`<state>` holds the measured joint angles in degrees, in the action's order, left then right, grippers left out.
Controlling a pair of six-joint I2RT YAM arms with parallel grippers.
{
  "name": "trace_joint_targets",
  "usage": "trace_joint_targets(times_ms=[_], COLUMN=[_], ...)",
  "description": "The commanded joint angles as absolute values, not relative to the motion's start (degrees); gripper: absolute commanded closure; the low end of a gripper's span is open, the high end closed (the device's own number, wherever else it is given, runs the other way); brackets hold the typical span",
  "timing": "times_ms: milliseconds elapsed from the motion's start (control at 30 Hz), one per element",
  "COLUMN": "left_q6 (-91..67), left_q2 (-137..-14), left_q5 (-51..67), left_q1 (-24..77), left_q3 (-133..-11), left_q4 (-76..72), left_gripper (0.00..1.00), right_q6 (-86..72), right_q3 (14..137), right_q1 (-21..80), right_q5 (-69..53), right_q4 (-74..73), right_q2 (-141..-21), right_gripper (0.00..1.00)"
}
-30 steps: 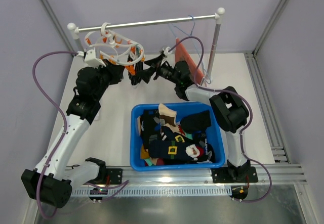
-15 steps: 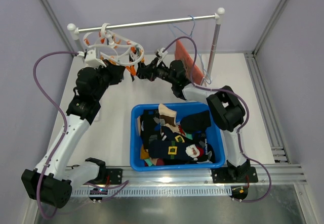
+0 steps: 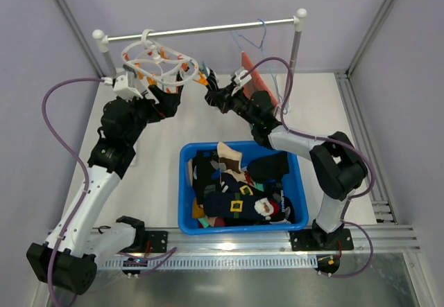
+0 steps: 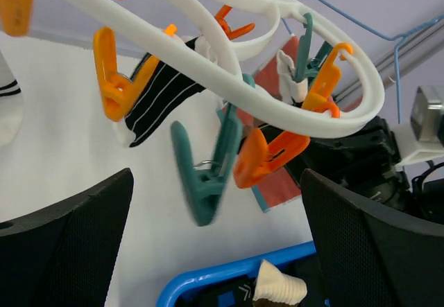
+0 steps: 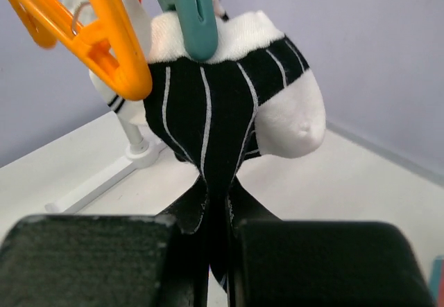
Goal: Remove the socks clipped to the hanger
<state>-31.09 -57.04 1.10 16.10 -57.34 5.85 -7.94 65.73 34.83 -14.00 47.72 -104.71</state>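
Note:
The white ring hanger (image 3: 158, 63) hangs from the rail with orange and teal pegs. In the right wrist view a black sock (image 5: 208, 113) with thin white stripes and white heel hangs from a teal peg (image 5: 194, 12). My right gripper (image 5: 222, 251) is shut on this sock's lower part; from above it (image 3: 214, 93) sits just right of the ring. My left gripper (image 4: 215, 251) is open below the ring (image 4: 277, 78) with nothing between its fingers (image 4: 62, 251); from above it (image 3: 172, 93) is under the ring's near edge. Another striped sock (image 4: 159, 95) hangs from an orange peg.
A blue bin (image 3: 186, 182) with several socks stands in the middle of the table. An orange cloth (image 3: 253, 78) on a pale-blue wire hanger (image 3: 260, 37) hangs at the rail's right end. The rail's right post (image 3: 295, 57) is close behind the right arm.
My right gripper closed on the striped sock. My left gripper opened wide and let go under the ring. The hanger swung up and right, and a teal peg is still swinging.

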Motion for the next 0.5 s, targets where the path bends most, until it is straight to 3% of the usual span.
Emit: trace_joint_targets(times_ms=[0,267,467], left_q6=[-31.1,-31.9,-31.8], left_q2=[-53.6,-48.5,-40.8], left_q5=[0.7,0.4,-7.0], left_q1=[16.0,16.0,16.0], left_q3=[-56.6,-53.4,-51.4], left_q4=[5.8,6.9,10.8], left_gripper=[0.00,0.01,0.00], right_q6=[-3.3,1.4,7.1], right_q3=[63.2,57.0,51.8], right_q1=[35.2,38.7,45.9], right_q5=[-9.5,-6.3,-1.4], right_q4=[50.4,51.1,51.3], right_q2=[-98.5,-89.5,-83.7], right_gripper=[0.96,0.96,0.96])
